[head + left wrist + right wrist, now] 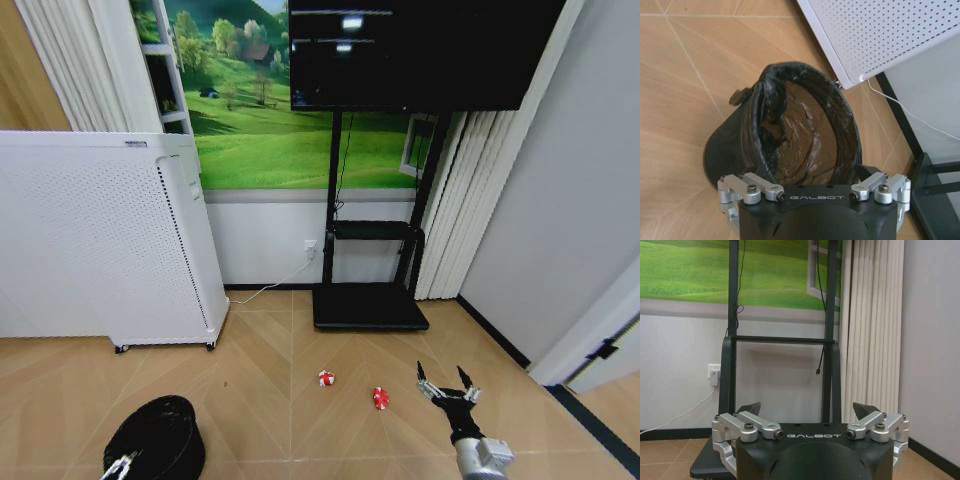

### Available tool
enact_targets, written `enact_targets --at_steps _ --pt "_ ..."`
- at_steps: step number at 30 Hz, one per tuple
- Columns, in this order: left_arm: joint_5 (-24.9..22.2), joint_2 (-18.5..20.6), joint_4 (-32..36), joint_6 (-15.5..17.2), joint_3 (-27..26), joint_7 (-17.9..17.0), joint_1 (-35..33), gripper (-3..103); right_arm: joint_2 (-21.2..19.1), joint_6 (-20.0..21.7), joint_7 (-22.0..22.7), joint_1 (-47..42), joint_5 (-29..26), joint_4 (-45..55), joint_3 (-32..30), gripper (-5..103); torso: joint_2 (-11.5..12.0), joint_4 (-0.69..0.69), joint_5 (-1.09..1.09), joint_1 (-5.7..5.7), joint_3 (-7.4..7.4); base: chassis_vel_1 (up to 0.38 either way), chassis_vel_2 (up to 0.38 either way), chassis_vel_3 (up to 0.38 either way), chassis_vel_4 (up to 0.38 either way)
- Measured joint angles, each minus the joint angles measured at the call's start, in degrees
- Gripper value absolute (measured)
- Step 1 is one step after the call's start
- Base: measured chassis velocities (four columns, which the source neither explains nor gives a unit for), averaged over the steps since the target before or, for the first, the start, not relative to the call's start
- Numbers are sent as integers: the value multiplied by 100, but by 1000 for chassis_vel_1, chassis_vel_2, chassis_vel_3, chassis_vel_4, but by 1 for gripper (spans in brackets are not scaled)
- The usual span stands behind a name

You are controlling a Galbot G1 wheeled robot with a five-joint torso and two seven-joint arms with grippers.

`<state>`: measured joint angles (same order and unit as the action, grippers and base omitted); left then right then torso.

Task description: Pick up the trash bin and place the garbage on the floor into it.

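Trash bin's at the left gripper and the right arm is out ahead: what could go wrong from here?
1. The trash bin has a loose, crumpled black liner; the left gripper might pinch liner instead of rim.
2. The right gripper, open, hangs beside the red-and-white wrappers; a sweep could scatter them.

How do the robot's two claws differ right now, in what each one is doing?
The left claw sits low at the rim of the trash bin, looking straight into its black liner, while the right claw hangs over the floor, beside the red-and-white wrappers. The right claw's fingers are spread wide open; the left claw's are too. Both are the same black and silver design.
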<state>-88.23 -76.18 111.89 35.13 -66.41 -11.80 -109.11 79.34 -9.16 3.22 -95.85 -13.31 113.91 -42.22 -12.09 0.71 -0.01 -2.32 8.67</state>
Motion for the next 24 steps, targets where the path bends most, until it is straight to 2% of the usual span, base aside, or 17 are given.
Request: enact_targets --at_steps 8,11,14,24 --pt "-238 -139 221 -4 -47 -146 -127 98 8 0 0 36 25 -59 57 100 190 0 1 40 -154 0 0 0 0" --pt "-331 -152 214 -29 -50 -277 -102 100 2 0 0 35 21 -64 56 100 249 0 1 54 -201 0 0 0 0" --pt "-482 -203 157 -90 -16 -506 -44 97 -27 -9 0 26 -6 -91 40 100 340 0 1 67 -278 0 0 0 0" --pt "-519 -224 -94 -221 95 -719 196 97 -60 -7 0 49 -39 -87 47 100 539 0 0 116 -428 0 0 0 0"
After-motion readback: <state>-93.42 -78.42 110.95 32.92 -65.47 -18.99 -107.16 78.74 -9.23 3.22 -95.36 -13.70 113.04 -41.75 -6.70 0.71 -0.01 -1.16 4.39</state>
